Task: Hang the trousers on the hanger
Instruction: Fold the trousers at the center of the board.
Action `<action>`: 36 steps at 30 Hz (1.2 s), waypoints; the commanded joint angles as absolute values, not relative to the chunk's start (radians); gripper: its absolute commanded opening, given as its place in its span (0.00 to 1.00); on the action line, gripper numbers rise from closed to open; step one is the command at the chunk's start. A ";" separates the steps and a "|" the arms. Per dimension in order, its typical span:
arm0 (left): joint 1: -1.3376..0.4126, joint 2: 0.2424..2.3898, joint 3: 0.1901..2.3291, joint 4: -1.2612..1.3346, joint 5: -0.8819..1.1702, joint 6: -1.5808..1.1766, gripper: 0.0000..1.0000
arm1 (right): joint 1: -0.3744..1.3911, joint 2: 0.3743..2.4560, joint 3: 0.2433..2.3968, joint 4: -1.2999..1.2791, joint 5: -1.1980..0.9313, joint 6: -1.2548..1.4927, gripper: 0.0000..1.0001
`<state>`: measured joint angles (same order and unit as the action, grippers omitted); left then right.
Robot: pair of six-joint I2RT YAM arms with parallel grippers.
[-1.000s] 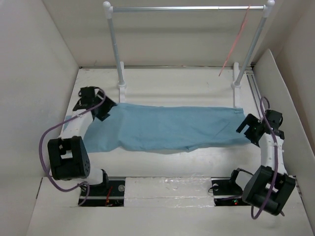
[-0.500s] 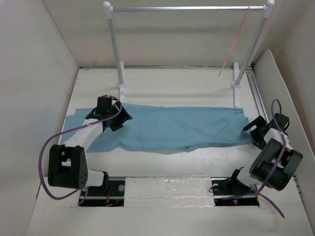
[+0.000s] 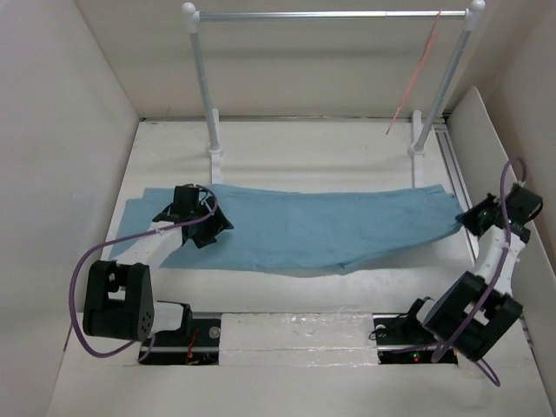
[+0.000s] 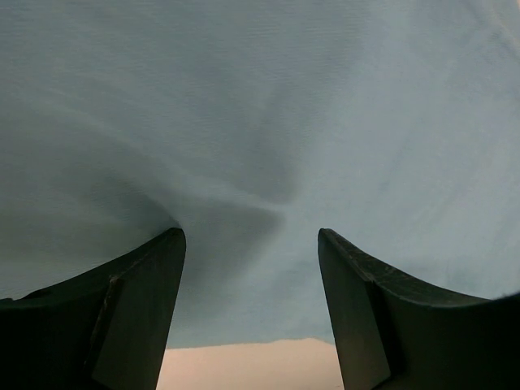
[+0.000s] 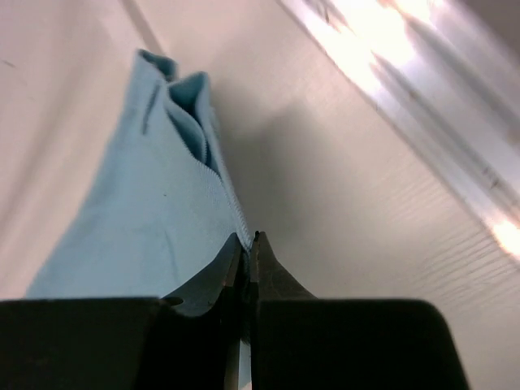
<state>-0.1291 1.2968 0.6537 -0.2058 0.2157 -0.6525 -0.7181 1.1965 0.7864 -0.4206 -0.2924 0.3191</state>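
- Centre of frame: light blue soft cloth trousers lie stretched lengthwise across the white table.
- At the right edge, the right fingers are pinched tight on the trousers' end, probably to pull the cloth taut.
- At left, the left fingers are parted, pressing onto puckered cloth and clasping nothing.
- Upper right: thin pink-red wire hanger hooked on the silver metal rail, well apart from the trousers.
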 commanded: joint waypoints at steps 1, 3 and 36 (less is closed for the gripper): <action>-0.130 1.305 0.620 -0.199 0.244 -0.618 0.62 | -0.672 1.051 0.995 -0.482 -0.232 0.213 0.00; -0.152 1.316 0.627 -0.212 0.253 -0.609 0.62 | -0.658 1.019 1.056 -0.498 -0.289 0.183 0.00; -0.295 1.266 1.071 -0.465 0.083 -0.532 0.63 | 0.602 1.193 1.752 -0.660 0.215 0.110 0.00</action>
